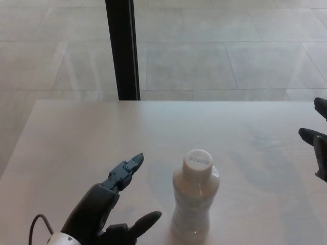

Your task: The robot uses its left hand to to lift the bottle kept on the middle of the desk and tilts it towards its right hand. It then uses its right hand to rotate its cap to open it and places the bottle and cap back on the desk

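One bottle (195, 201) stands upright on the pale table (76, 132), near its front middle, with its white cap (198, 160) screwed on. The left hand (110, 204) sits just to the bottle's left, fingers (127, 171) spread apart and holding nothing, with a thumb reaching toward the bottle's base but not touching it. At the picture's right edge only dark fingertips of the right hand (318, 145) show, well apart from the bottle; whether that hand is spread or closed cannot be told.

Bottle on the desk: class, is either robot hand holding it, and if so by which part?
Nothing is held. The bottle stands free; the left hand is open beside it.
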Tool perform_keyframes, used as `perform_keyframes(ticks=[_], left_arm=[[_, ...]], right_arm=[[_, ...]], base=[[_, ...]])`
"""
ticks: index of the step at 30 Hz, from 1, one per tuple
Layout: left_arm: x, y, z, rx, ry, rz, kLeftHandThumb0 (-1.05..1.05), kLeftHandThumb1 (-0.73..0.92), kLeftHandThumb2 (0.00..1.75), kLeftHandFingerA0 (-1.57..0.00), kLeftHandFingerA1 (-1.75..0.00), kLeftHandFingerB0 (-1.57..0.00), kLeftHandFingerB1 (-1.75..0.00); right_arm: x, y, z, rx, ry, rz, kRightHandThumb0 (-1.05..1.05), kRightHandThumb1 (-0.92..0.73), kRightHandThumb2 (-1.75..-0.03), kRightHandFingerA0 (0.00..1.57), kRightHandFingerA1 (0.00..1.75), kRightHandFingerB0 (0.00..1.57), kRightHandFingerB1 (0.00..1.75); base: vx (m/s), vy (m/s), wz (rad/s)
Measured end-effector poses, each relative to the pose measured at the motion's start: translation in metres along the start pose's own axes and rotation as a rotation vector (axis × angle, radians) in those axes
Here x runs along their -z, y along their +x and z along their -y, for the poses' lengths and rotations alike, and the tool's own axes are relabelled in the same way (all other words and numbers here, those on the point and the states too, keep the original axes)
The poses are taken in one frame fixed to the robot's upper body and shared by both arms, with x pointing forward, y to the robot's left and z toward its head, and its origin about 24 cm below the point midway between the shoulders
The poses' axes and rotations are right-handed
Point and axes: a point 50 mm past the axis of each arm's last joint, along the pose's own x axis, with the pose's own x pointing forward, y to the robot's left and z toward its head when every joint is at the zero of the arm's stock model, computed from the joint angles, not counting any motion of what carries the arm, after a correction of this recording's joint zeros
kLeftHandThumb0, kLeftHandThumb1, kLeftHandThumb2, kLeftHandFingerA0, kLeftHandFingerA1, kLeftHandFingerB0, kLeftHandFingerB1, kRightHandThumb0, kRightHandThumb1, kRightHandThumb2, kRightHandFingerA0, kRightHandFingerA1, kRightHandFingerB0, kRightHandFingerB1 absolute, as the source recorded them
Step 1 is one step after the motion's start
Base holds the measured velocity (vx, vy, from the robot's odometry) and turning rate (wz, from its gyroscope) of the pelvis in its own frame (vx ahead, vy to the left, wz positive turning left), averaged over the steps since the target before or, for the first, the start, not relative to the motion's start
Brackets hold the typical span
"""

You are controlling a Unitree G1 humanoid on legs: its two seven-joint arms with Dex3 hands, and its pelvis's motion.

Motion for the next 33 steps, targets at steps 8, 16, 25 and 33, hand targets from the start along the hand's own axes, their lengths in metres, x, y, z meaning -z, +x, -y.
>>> perform_keyframes(ticks=[8,16,25,33], left_arm=[[-0.001,0.005,0.002,-0.042,0.008,-0.036,-0.87,0.50,0.77,0.00,0.00,0.00,0.00],[0.008,0.003,0.009,-0.020,0.042,-0.084,-0.96,0.61,0.59,0.00,0.00,0.00,0.00],[0.018,0.000,0.011,0.004,0.076,-0.130,-1.03,0.53,0.98,0.00,-0.20,0.00,-0.01],[0.010,0.006,0.006,-0.015,0.094,-0.100,-0.96,0.58,0.58,0.00,0.00,0.00,0.00]], right_arm=[[0.001,0.000,-0.001,0.011,0.018,-0.010,-0.75,-0.78,-0.64,0.36,0.49,0.21,0.31],[0.001,-0.001,-0.004,0.011,0.045,-0.011,-0.76,-0.76,-0.63,0.36,0.51,0.24,0.33],[0.003,0.000,-0.009,0.000,0.060,-0.014,-0.78,-0.76,-0.63,0.36,0.56,0.23,0.32],[0.003,-0.001,-0.011,-0.009,0.065,-0.015,-0.74,-0.61,-0.97,0.29,0.59,0.15,0.45]], base=[[0.00,0.000,0.00],[0.00,0.000,0.00],[0.00,0.000,0.00],[0.00,0.000,0.00]])
